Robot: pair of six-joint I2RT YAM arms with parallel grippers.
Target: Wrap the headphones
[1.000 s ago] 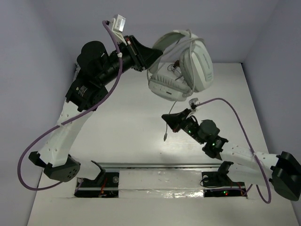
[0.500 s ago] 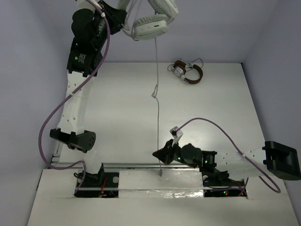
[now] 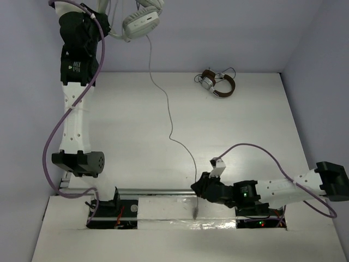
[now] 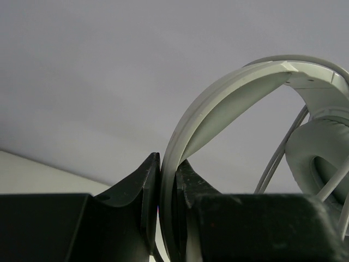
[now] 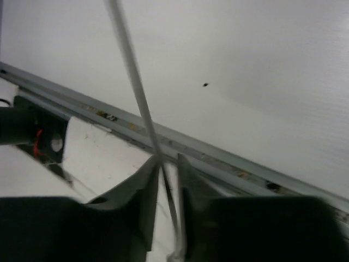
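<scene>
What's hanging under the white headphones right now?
Only their thin grey cable hangs from the headphones down to the right gripper, opening around it near its free end. The left gripper clamps the headband. The headphones' upper part lies outside the top view.
</scene>
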